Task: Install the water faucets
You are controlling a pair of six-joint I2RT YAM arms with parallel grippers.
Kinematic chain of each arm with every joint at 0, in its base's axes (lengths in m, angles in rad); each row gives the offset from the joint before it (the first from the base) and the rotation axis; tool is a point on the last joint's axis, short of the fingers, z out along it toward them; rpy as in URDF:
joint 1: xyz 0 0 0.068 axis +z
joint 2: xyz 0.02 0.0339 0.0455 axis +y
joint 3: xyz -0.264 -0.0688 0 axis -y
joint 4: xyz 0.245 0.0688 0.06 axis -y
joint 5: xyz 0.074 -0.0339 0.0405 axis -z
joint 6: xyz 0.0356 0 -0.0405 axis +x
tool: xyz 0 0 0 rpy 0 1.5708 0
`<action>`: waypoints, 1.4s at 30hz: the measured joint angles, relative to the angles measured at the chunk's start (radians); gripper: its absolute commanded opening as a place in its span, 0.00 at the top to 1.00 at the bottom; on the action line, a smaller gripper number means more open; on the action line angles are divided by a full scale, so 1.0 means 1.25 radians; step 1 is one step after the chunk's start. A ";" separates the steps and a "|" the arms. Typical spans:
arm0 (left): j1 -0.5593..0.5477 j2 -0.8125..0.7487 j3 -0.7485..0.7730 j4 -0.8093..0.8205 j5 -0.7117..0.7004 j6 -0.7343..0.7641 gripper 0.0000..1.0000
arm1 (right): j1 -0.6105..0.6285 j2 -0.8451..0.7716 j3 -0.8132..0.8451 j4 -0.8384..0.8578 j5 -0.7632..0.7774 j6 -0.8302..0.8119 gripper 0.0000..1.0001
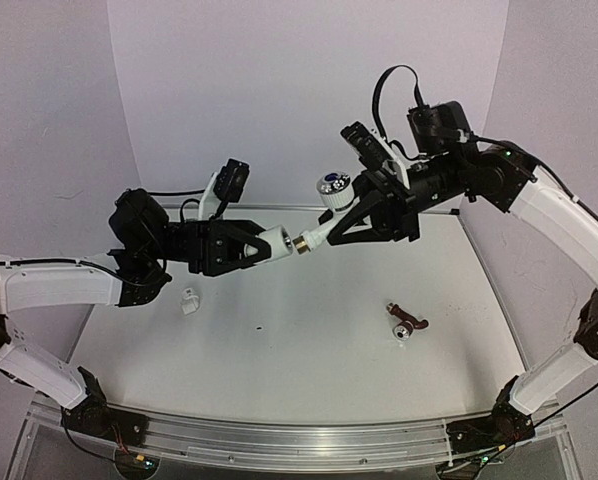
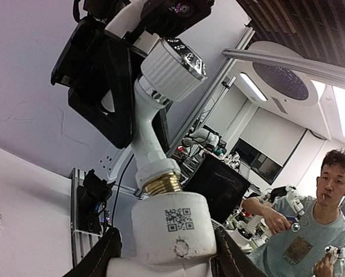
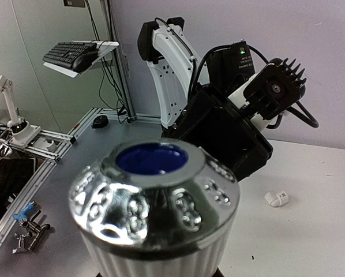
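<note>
My left gripper [image 1: 267, 245] is shut on a white elbow fitting [image 1: 276, 243] and holds it in the air above the table's far side. My right gripper [image 1: 351, 226] is shut on a white water faucet [image 1: 320, 232] with a silvery, blue-centred knob [image 1: 332, 186]. The faucet's brass threaded end [image 1: 304, 243] sits at the fitting's mouth. In the left wrist view the brass thread [image 2: 162, 183] is just outside the fitting [image 2: 172, 231], which sits between my fingers [image 2: 100, 257]. The knob [image 3: 155, 196] fills the right wrist view and hides my right fingers.
A second white elbow fitting [image 1: 190, 302] lies on the table at the left and shows in the right wrist view [image 3: 276, 198]. A small dark red and silvery part [image 1: 407, 325] lies at the right. White walls stand behind and beside the table [image 1: 309, 370].
</note>
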State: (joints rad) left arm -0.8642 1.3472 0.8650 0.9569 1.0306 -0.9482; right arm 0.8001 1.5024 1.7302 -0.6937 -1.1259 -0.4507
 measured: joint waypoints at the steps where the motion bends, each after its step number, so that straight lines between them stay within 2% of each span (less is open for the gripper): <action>1: 0.000 0.001 0.000 0.005 0.002 -0.005 0.88 | 0.003 0.000 0.000 -0.003 0.009 -0.006 1.00; 10: 0.000 0.021 0.010 0.037 0.020 -0.083 0.90 | 0.030 0.023 0.063 -0.030 0.076 -0.080 1.00; 26: 0.003 0.043 0.010 0.078 0.049 -0.173 0.95 | 0.078 0.017 0.088 -0.073 0.204 -0.193 1.00; 32: 0.006 0.068 0.010 0.138 0.041 -0.209 0.97 | 0.089 0.008 0.094 -0.075 0.254 -0.247 1.00; 38: 0.009 0.132 0.017 0.254 0.030 -0.271 0.98 | 0.089 0.012 0.108 -0.074 0.272 -0.280 1.00; 42: 0.017 0.159 0.033 0.268 0.031 -0.299 0.98 | 0.089 0.020 0.119 -0.069 0.285 -0.279 1.00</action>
State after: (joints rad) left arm -0.8429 1.5463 0.9066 1.2922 1.0691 -1.3220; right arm 0.9112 1.5280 1.8793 -0.7795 -0.7696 -0.7998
